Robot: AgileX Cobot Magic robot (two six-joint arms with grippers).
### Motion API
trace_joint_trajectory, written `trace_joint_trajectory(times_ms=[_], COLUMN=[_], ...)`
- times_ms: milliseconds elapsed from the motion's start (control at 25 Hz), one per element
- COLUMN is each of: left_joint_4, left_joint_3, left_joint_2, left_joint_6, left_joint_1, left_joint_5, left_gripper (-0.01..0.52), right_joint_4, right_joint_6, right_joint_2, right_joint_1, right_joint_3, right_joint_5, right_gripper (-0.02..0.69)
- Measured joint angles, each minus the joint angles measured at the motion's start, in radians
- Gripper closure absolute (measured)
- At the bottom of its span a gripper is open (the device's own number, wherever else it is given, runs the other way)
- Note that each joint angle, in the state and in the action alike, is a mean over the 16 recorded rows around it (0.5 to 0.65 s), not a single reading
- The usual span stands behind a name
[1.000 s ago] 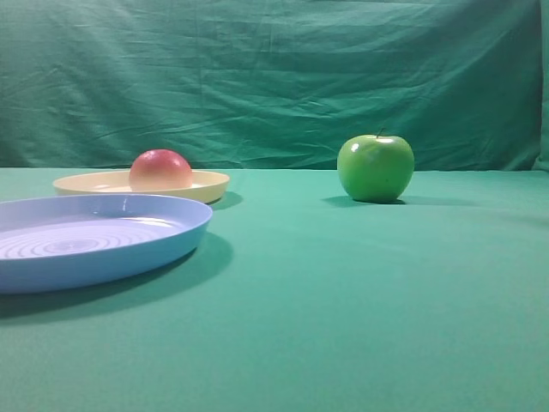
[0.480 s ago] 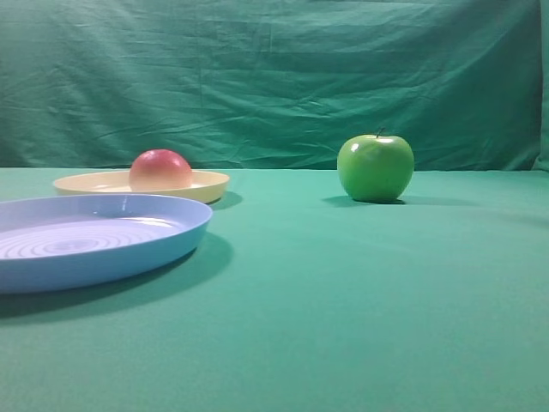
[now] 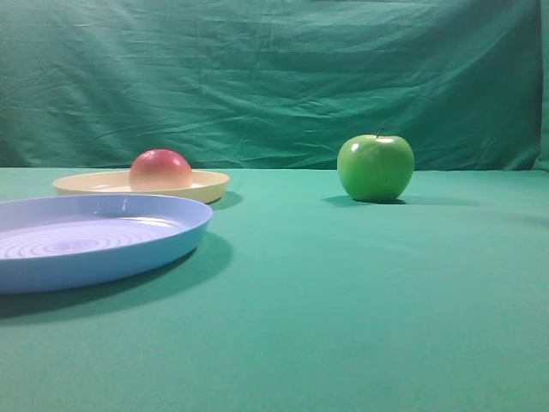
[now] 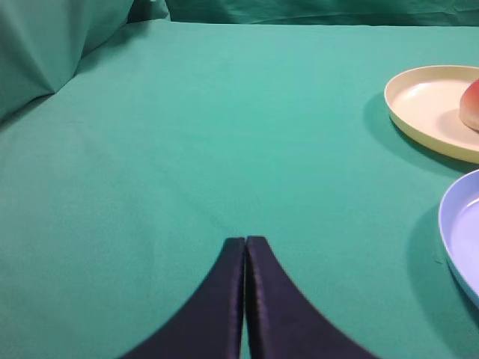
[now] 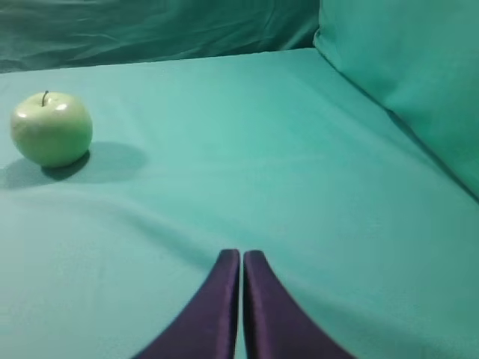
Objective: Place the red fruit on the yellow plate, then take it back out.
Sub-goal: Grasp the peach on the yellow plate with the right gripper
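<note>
Both grippers are out of sight in the exterior high view, where nothing has changed over the last second: the red fruit (image 3: 159, 170) sits on the yellow plate (image 3: 208, 183), so placing looks done and taking out remains. Left wrist view: the left gripper (image 4: 245, 241) is closed, empty, well apart from the plate. Right wrist view: the right gripper (image 5: 241, 254) is closed, empty. The fruit is rounded, matte, red fading to peach.

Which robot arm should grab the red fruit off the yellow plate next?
Probably the left. Its wrist view shows the yellow plate and the red fruit close by, beyond the shut left gripper. The right gripper, also shut, faces only the green apple.
</note>
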Motion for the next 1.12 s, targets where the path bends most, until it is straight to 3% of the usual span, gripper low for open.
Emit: trace_joint_trajectory(times_ms=[280, 600, 1120], left_joint_4=[0.0, 0.0, 0.0], left_joint_3=[0.0, 0.0, 0.0], left_joint_2=[0.0, 0.0, 0.0], left_joint_6=[0.0, 0.001, 0.002], left_joint_1=[0.0, 0.0, 0.0], left_joint_5=[0.0, 0.0, 0.0], left_gripper=[0.514, 0.514, 0.514], right_joint_4=[0.019, 0.089, 0.401], right_joint_6=[-0.035, -0.158, -0.514], right_joint_2=[0.111, 0.365, 0.814], right_joint_1=[0.05, 0.14, 0.184], right_joint_3=[-0.186, -0.488, -0.83], right_joint_5=[0.068, 0.267, 0.509], right_gripper=[0.665, 0.665, 0.665])
